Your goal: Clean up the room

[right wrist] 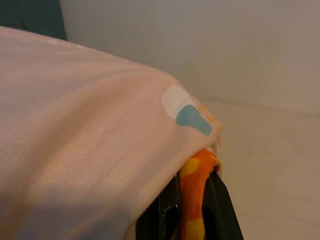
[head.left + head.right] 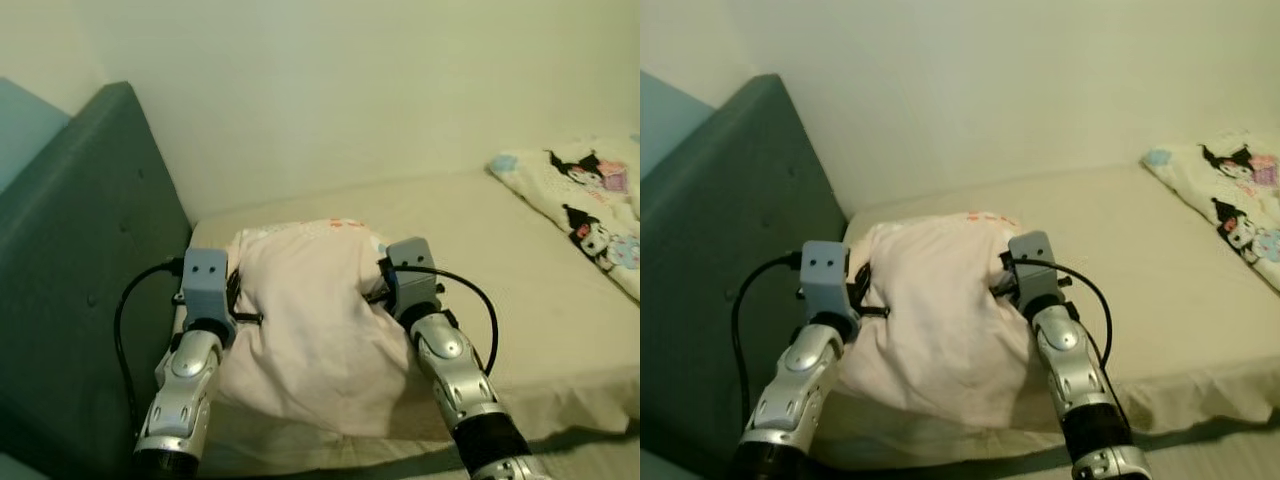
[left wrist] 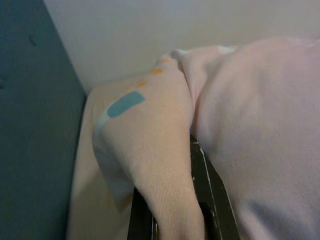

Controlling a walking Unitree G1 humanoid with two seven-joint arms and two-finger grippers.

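A pale pink pillow (image 2: 315,310) with small blue and orange prints is held up over the head of the beige bed (image 2: 500,270), next to the grey-green headboard (image 2: 80,270). Both silver arms reach forward and hold it from either side. My left gripper (image 2: 236,308) is shut on a fold of the pillow's left edge (image 3: 160,165), with fabric pinched between its black fingers (image 3: 216,200). On the opposite edge my right gripper (image 2: 378,290) is shut on a corner where orange patterned cloth (image 1: 196,195) bulges between its fingers (image 1: 222,210).
A white blanket (image 2: 590,200) with cartoon prints lies at the far right of the bed. A plain wall (image 2: 380,90) runs behind the bed. The padded headboard stands close by my left arm. Bare mattress stretches to the right of the pillow.
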